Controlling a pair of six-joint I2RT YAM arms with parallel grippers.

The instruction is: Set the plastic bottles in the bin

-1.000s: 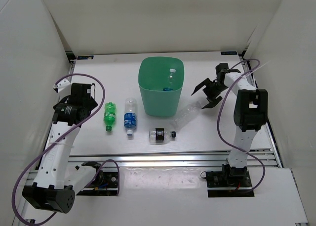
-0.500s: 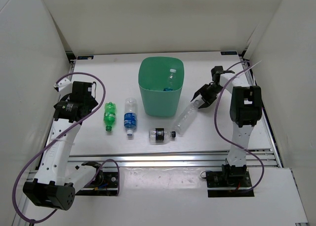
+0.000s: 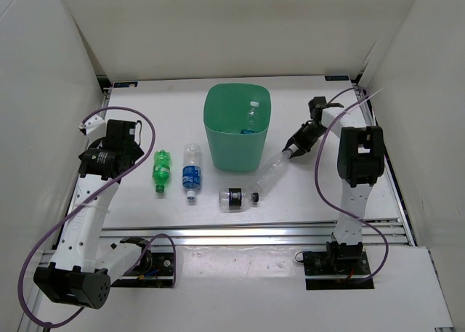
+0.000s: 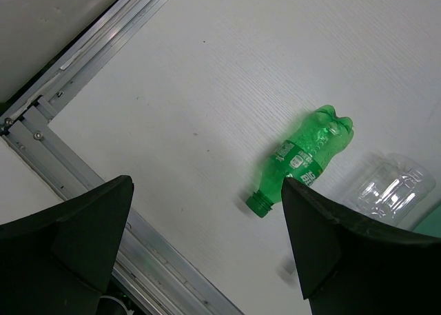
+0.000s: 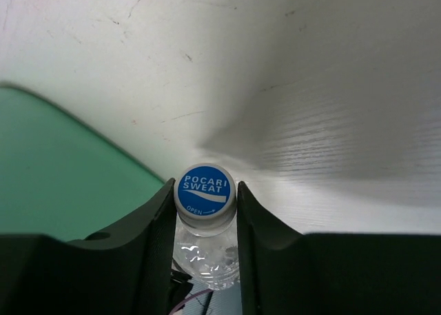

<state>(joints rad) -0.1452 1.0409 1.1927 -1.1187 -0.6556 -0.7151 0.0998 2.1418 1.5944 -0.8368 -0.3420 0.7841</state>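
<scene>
Right hand clamps clear bottle at its cap, base pointing near-left

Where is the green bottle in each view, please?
Top external: green bottle lies left of centre.
Left wrist: right of centre, lying down.
Right wrist: not in it.
Landmark: bin, centre in top, left in right wrist, right edge in left wrist.
</scene>
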